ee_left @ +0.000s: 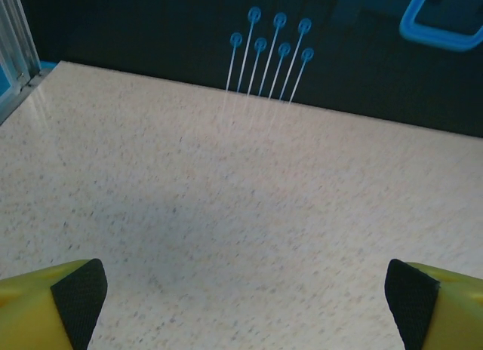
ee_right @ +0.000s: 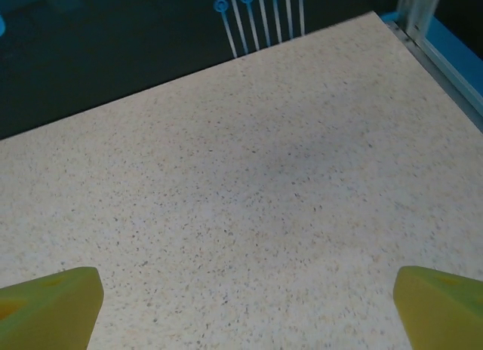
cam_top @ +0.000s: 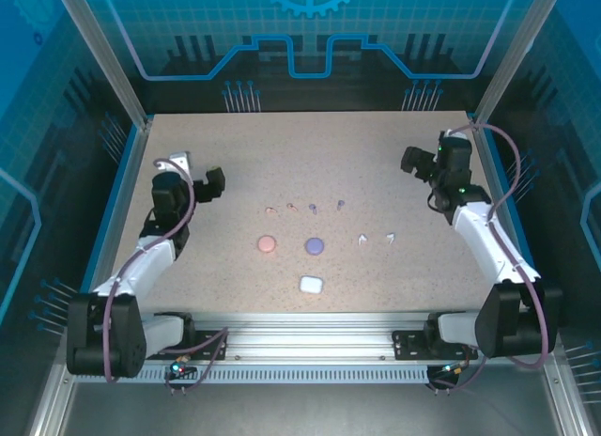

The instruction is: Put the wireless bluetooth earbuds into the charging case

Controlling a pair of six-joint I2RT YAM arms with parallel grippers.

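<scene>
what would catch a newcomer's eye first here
Three small cases sit mid-table: a pink case, a purple case and a white case nearer the arms. Behind them and to their right lie tiny earbuds, scattered loose. The arms flank it all at the sides of the table, with the left fingers and right fingers spread wide.

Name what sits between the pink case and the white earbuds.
In the top view, the purple case lies between the pink case and the white earbuds.
</scene>
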